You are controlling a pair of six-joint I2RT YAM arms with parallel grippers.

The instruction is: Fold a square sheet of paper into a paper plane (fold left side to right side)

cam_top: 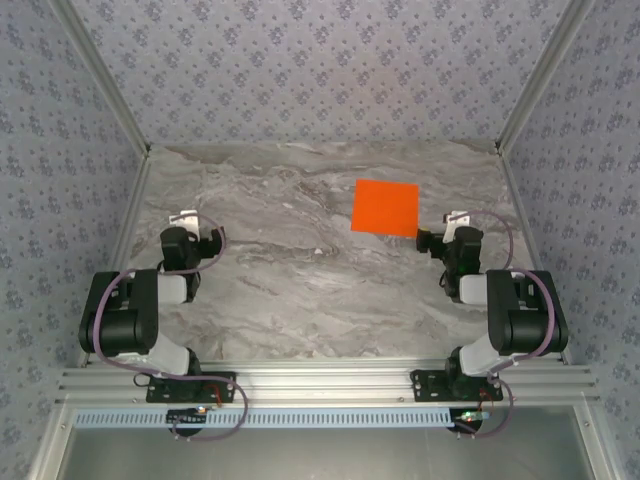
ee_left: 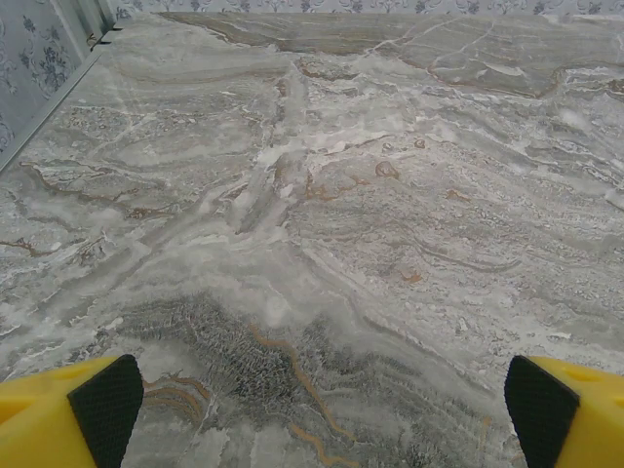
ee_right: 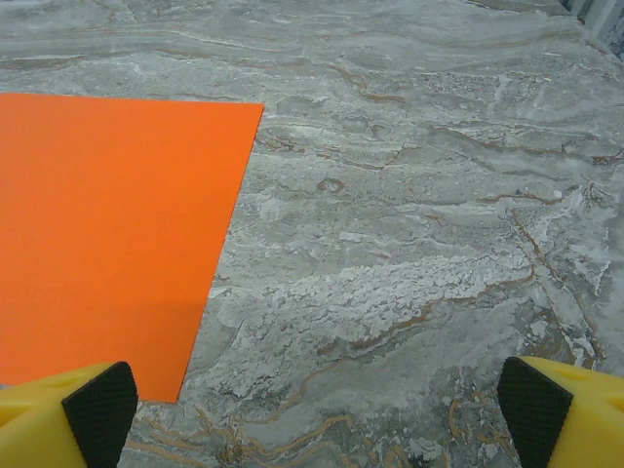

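The square sheet of paper (cam_top: 385, 207) lies flat and unfolded on the marble table, right of centre towards the back; it is bright orange. In the right wrist view the sheet (ee_right: 107, 224) spreads over the left half, its near right corner just ahead of the left finger pad (ee_right: 100, 412). My right gripper (ee_right: 317, 414) is open, nothing between its pads, and sits just right of and below the sheet (cam_top: 440, 240). My left gripper (ee_left: 322, 409) is open over bare marble at the left of the table (cam_top: 195, 235), far from the paper.
The grey marble tabletop (cam_top: 300, 280) is bounded by patterned walls at the back and both sides, with metal frame posts (cam_top: 100, 75) at the corners. An aluminium rail (cam_top: 320, 385) carries both arm bases along the near edge.
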